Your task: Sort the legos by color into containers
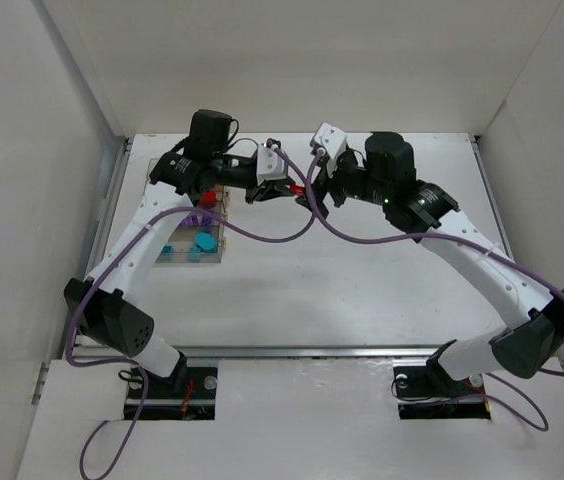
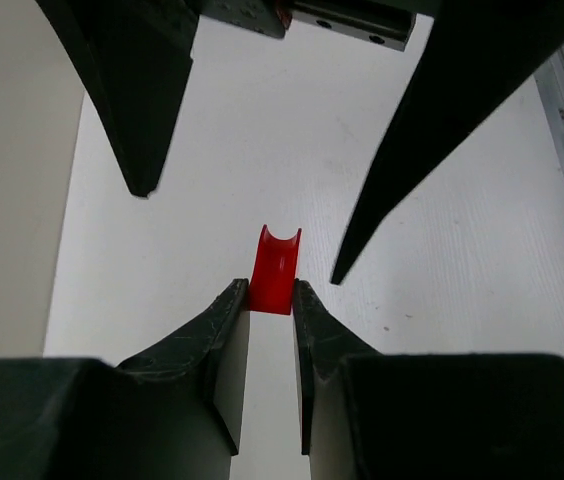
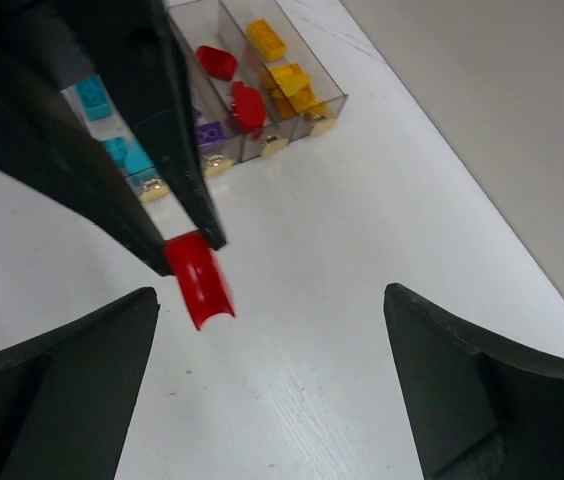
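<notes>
**Left gripper pinching red brick, right gripper spread wide around it**

- left gripper [image 2: 270,288]: fingertips pressed onto the near end of a red brick [image 2: 275,268], one pad on each side. The brick is a curved half-tube shape, and most of it sticks out past the tips.
- left wrist view: the brick sits at frame centre over the white table [image 2: 262,150]. It is well clear of the surface.
- right gripper [image 3: 271,292]: jaws spread wide, the brick between them but not gripped. Its two dark fingers [image 2: 142,120] come down from the top of the left wrist view, one on each side of the brick and both apart from it.
- right wrist view: the same red brick [image 3: 200,280] is at centre left, hanging from the left gripper's dark fingertips, which come in from the upper left.
- top view: both grippers meet nose to nose at upper centre, with the red brick [image 1: 299,190] a small spot between them.
- containers [image 3: 327,105]: a clear four-bin row at the top of the right wrist view, well apart from the held brick.
- bin contents, left to right in that view: cyan bricks [image 3: 92,95], purple brick [image 3: 209,130], red bricks [image 3: 247,105], yellow bricks [image 3: 287,80].
- the left gripper's finger hides part of the cyan bin.
</notes>
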{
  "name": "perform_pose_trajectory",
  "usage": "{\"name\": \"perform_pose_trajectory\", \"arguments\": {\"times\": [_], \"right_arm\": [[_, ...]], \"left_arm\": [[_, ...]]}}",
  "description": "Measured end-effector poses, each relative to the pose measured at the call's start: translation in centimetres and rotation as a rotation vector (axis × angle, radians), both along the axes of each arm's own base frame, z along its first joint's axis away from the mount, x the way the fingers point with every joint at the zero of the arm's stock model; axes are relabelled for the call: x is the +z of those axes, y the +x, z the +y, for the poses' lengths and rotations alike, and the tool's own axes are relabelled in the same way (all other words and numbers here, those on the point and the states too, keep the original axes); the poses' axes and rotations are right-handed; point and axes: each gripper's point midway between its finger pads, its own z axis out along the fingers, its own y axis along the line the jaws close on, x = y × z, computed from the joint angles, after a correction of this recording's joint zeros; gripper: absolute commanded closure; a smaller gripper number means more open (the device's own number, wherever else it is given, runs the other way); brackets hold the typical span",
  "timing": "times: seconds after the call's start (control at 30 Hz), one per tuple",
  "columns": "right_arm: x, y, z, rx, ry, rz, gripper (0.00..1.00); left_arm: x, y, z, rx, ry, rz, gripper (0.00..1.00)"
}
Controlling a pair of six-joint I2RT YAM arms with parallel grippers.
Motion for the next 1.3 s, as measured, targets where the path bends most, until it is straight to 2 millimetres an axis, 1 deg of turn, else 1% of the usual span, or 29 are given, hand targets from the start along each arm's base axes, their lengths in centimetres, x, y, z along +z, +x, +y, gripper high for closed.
{"name": "perform_pose_trajectory", "arguments": {"times": [0.1,0.17,0.2,0.3,0.37,0.43,0.57,0.6,0.67,0.83,0.93,1.0,1.03,1.07,1.2,1.23,1.3], "right_arm": [[-0.4,1.2,-0.7,-0.107,0.024,0.024,0.01],[-1.1,1.8,-1.4,-0.164,0.034,0.059,0.01],[-1.4,2.1,-1.7,-0.190,0.041,0.077,0.01],[-1.9,3.1,-2.8,-0.268,0.062,0.109,0.01],[-1.9,3.5,-3.3,-0.302,0.077,0.122,0.01],[-1.9,3.8,-3.6,-0.326,0.089,0.129,0.01],[-1.9,4.2,-3.5,-0.340,0.106,0.137,0.01],[-2.0,4.3,-3.5,-0.342,0.105,0.140,0.01],[-2.5,4.5,-3.4,-0.350,0.101,0.154,0.01],[-3.8,5.2,-3.3,-0.374,0.085,0.177,0.01],[-4.2,5.4,-3.2,-0.382,0.079,0.188,0.01],[-4.2,5.4,-3.2,-0.384,0.080,0.189,0.01],[-4.3,5.4,-3.2,-0.385,0.080,0.190,0.01],[-4.2,5.4,-3.2,-0.386,0.082,0.191,0.01],[-4.2,5.4,-3.3,-0.390,0.084,0.194,0.01],[-4.2,5.5,-3.2,-0.391,0.085,0.195,0.01],[-4.0,5.5,-3.2,-0.392,0.089,0.194,0.01]], "left_arm": [[-1.6,0.8,0.9,0.081,0.008,0.065,1.00],[-3.0,2.3,2.5,0.182,0.012,0.129,1.00],[-3.8,3.5,3.6,0.246,0.012,0.156,1.00],[-6.3,7.0,8.0,0.463,0.011,0.237,1.00],[-7.9,9.1,11.4,0.612,0.003,0.285,1.00],[-9.3,10.4,14.7,0.743,-0.003,0.331,1.00],[-11.5,13.4,21.2,0.961,-0.012,0.384,1.00],[-12.4,14.0,22.6,1.003,-0.002,0.401,1.00],[-14.5,14.9,24.6,1.064,0.023,0.434,1.00],[-20.7,16.3,27.4,1.157,0.113,0.530,1.00],[-23.0,17.1,28.9,1.214,0.146,0.556,1.00],[-23.7,17.5,29.6,1.243,0.157,0.556,1.00],[-23.7,17.8,30.0,1.255,0.156,0.549,1.00],[-23.6,18.2,30.4,1.272,0.151,0.532,0.99],[-22.9,19.1,30.8,1.291,0.130,0.495,0.93],[-22.7,19.3,30.9,1.295,0.127,0.489,0.88],[-22.6,19.5,31.1,1.310,0.124,0.480,0.81]]}}
